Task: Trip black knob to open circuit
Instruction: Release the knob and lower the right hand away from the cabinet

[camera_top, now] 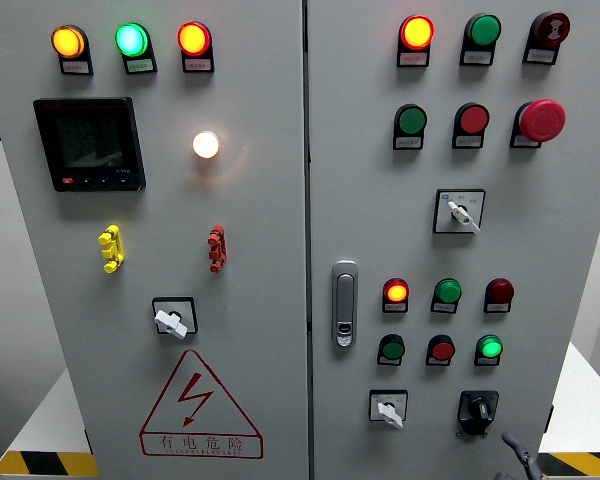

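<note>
The black knob [477, 408] sits on a black square plate at the lower right of the grey cabinet's right door [560, 230]. Only a dark grey tip of my right hand [520, 457] shows at the bottom edge. It is just below and to the right of the knob and not touching it. The rest of that hand is cut off by the frame. My left hand does not appear.
A white selector knob [388, 409] is left of the black knob. Green, red and orange indicator lamps fill the door above, with a red mushroom button [541, 120] and another white selector [461, 212]. A chrome door handle [345, 303] stands by the seam. The left door [270, 330] carries a meter, lamps and a warning triangle.
</note>
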Action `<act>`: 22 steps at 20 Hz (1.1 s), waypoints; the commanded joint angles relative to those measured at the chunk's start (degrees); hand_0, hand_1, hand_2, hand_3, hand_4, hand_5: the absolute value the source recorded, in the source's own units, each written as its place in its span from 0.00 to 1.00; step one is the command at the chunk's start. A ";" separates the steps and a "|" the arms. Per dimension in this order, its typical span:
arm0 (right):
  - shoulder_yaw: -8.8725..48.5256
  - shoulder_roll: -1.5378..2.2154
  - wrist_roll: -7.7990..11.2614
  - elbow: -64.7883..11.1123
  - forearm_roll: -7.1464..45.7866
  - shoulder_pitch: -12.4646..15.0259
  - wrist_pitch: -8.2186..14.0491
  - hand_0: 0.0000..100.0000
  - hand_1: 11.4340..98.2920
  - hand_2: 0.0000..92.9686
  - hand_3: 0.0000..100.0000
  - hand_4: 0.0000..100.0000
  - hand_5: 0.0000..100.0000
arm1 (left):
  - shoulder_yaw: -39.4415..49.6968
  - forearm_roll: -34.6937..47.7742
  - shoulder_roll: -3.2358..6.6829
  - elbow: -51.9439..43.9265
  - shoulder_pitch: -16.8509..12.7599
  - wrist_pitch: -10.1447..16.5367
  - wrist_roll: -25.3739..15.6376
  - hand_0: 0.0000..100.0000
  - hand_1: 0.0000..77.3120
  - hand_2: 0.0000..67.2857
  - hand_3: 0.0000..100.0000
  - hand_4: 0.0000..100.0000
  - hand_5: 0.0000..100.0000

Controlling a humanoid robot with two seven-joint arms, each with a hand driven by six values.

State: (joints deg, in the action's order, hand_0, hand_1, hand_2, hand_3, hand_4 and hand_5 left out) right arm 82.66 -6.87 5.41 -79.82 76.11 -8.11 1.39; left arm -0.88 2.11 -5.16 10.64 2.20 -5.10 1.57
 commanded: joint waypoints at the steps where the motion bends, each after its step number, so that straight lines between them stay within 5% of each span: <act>1: -0.13 -0.07 0.04 -1.48 0.01 1.43 -0.07 1.00 0.47 0.06 0.83 0.82 1.00 | 0.00 0.00 -0.02 0.00 0.00 0.00 0.01 0.00 0.00 0.29 0.26 0.10 0.09; 3: -0.22 0.01 0.04 -2.70 0.09 2.66 -0.07 1.00 0.45 0.08 0.73 0.67 0.96 | 0.00 0.00 -0.02 0.00 0.00 0.00 0.01 0.00 0.00 0.29 0.26 0.10 0.09; 4: -0.22 0.01 0.13 -3.58 0.18 3.27 -0.07 1.00 0.44 0.09 0.63 0.53 0.81 | 0.00 0.00 -0.02 0.00 0.00 0.00 0.01 0.00 0.00 0.29 0.26 0.10 0.09; 9: -0.39 0.01 0.22 -5.08 0.97 5.65 -0.07 1.00 0.42 0.05 0.38 0.29 0.53 | 0.00 0.00 0.06 0.00 0.00 0.00 0.01 0.00 0.00 0.29 0.26 0.10 0.09; 13: -0.74 -0.16 0.31 -5.79 1.15 7.06 -0.07 1.00 0.42 0.04 0.31 0.23 0.43 | 0.00 0.00 0.06 0.00 0.00 0.00 0.01 0.00 0.00 0.29 0.26 0.10 0.09; 22: -1.36 -0.51 0.75 -6.40 1.41 7.32 -0.07 1.00 0.43 0.05 0.26 0.19 0.38 | 0.00 0.00 -0.02 0.00 0.00 0.00 0.01 0.00 0.00 0.29 0.26 0.10 0.09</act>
State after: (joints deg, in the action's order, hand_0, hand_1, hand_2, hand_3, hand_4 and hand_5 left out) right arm 81.44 -7.43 6.15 -85.96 77.41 -1.00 1.32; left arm -0.88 2.11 -5.19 10.63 2.20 -5.10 1.58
